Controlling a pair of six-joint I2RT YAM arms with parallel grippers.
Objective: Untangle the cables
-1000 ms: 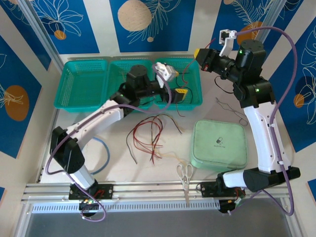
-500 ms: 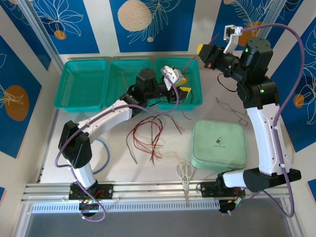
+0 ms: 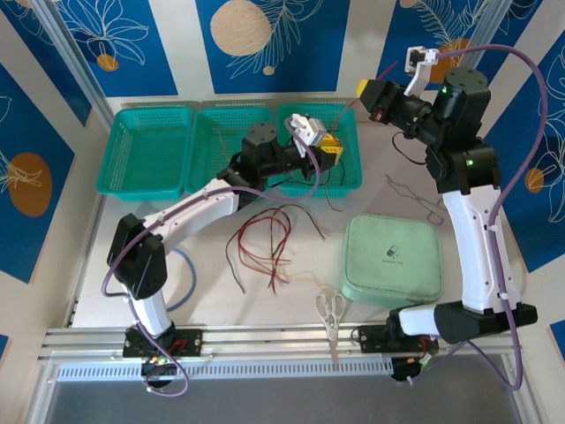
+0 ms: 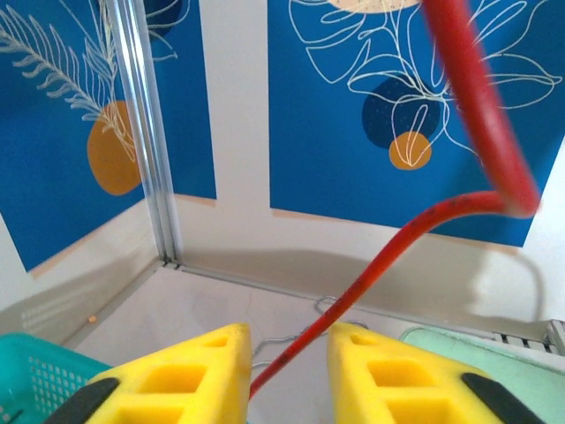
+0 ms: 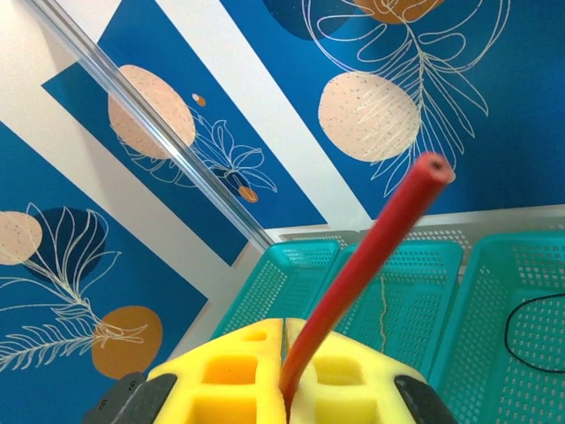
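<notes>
Teal mesh baskets (image 3: 146, 109) line the back (the middle one holds a thin tan wire (image 5: 381, 309)). Loose cables (image 3: 265, 243) sprawl on the table (image 3: 380, 190). The left gripper (image 4: 287, 340) has its yellow fingers apart around a red cable (image 4: 388, 256); the right gripper (image 5: 287, 340) clamps a red cable's cut end.

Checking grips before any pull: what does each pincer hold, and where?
Right pincer: clamped on the red cable, just short of its free end. Left pincer: nothing gripped yet; the red cable only passes between its parted fingers.
</notes>
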